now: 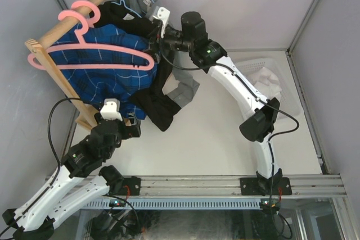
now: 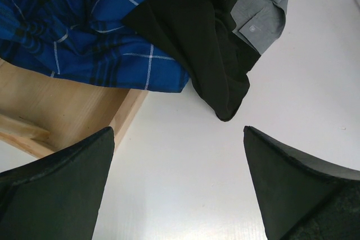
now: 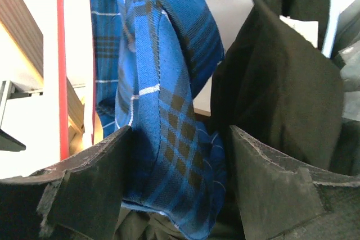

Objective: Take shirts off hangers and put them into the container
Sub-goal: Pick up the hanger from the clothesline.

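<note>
White shirt (image 1: 270, 82) sits in the basket (image 1: 253, 61); three others hang. Right hand (image 3: 180, 133), part-open, straddles the plaid shirt (image 3: 163, 82); left hand (image 2: 179, 133) gapes empty.

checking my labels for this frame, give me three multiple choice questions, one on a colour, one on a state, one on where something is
1. The hanger carrying the blue plaid shirt is:
A pink
B green
C yellow

2. The left gripper is:
A shut on the blue plaid shirt
B open, holding nothing
C shut on the hanger

3. The white shirt lies:
A on the hanger
B in the left gripper
C in the white basket

Answers:
1 A: its bars run pink across the plaid cloth.
2 B: the left wrist view shows its fingers wide apart with nothing between them.
3 C: the top view shows it inside the mesh walls at the right.
</note>
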Controlling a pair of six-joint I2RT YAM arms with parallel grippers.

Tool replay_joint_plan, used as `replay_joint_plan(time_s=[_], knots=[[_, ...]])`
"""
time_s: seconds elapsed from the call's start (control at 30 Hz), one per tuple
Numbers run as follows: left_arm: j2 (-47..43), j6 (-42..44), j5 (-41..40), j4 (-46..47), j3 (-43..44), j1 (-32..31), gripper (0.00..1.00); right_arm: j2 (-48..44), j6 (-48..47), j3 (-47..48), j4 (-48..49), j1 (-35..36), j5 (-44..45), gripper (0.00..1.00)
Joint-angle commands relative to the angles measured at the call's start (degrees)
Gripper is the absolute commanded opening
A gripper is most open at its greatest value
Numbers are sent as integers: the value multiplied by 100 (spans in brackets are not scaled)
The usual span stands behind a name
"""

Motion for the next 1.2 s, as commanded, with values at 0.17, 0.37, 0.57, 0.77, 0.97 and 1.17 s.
replay_joint_plan(time_s=[0.17, 0.37, 0.57, 0.77, 0.97, 1.17], knots=[[71, 49, -45, 45, -12, 27, 100, -682, -528, -285, 157, 423, 599, 68], [66, 49, -70, 41, -10, 27, 100, -176, -66, 246, 43, 387, 30, 62], [79, 40, -62, 36, -10, 27, 100, 5, 67, 332, -9, 387, -12, 60], [124, 49, -49, 41, -3, 27, 100, 84, 210, 334, -78, 387, 31, 62], [131, 40, -71, 36, -1, 27, 100, 91, 355, 362, 8, 417, 103, 45], [167, 41, -89, 28, -2, 27, 100, -331, 724, 26, 703, 439, 194, 11]])
